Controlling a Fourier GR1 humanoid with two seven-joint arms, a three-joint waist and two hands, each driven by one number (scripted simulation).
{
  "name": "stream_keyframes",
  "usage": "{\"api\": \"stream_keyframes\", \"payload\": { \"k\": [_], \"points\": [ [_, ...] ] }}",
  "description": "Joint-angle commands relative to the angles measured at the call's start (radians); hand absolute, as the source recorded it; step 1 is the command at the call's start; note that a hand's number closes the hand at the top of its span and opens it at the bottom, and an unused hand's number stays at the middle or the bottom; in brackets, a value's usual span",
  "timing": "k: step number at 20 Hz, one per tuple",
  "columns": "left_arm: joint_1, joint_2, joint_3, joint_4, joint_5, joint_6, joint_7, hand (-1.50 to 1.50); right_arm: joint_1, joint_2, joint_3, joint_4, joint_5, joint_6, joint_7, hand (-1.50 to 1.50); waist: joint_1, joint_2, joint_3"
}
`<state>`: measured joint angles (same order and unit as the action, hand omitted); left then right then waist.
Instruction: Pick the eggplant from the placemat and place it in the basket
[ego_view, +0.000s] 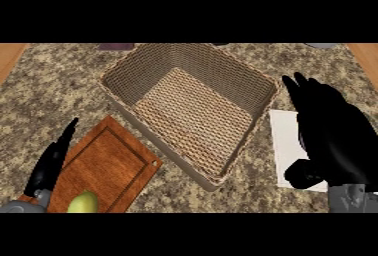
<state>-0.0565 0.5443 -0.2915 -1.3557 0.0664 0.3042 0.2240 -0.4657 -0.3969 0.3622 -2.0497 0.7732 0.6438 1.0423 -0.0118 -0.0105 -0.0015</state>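
Black right hand (328, 135), fingers extended and slightly spread, held open above the white placemat (284, 137) at the view's right; the palm and thumb hide most of the mat, and nothing is seen held in the hand. No eggplant is visible anywhere: if one lies on the placemat, it is concealed beneath this hand, and its exact position cannot be told. Judged from its kind, an eggplant should be fairly light, firm with a slight give, and smooth-skinned, hence somewhat slippery; a hold round its thick middle, fingers on one side and thumb on the other, would probably serve better than one at the tapered stem end.

Just left of the placemat stands the woven basket (122, 82), rectangular, set cornerwise to the view, its near corner toward the lower edge. Its walls are a tight weave and a paler woven panel lines its floor; it holds nothing. The near-right wall lies beside the placemat's left edge, so the carry would be short, though the object must clear the rim.

In front of the basket, at lower left, a wooden cutting board (111, 162) bears a yellow-green fruit (83, 202) at its near end. The left hand (50, 165) rests open at the board's left edge, fingers straight.
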Motion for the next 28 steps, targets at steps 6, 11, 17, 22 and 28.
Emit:
{"api": "stream_keyframes", "payload": {
  "k": [6, 11, 17, 22, 28],
  "points": [
    [0.026, -0.019, 0.010, -0.028, -0.032, -0.008, 0.003, 0.00, 0.082, 0.049, -0.081, -0.069, 0.049, 0.110, 0.151, -1.50, 0.010, 0.007, 0.001],
    [0.022, -0.004, 0.064, -0.034, -0.014, -0.067, 0.014, 0.00, 0.137, 0.055, -0.087, 0.002, 0.158, 0.025, 0.022, -1.50, 0.014, 0.010, 0.002],
    [0.043, -0.057, 0.082, -0.060, -0.087, -0.078, 0.030, 0.00, 0.149, 0.067, -0.149, 0.069, 0.222, 0.001, -0.113, -1.50, 0.015, 0.010, 0.002],
    [0.007, -0.106, 0.118, 0.020, -0.100, -0.115, -0.012, 0.00, 0.215, 0.038, -0.188, 0.098, 0.272, -0.067, -0.226, -1.50, 0.011, 0.011, 0.001],
    [0.072, -0.124, 0.137, -0.026, -0.179, -0.110, -0.014, 0.00, 0.106, 0.104, -0.199, 0.179, 0.308, -0.009, -0.216, -1.50, 0.017, 0.010, 0.001]
  ]
}}
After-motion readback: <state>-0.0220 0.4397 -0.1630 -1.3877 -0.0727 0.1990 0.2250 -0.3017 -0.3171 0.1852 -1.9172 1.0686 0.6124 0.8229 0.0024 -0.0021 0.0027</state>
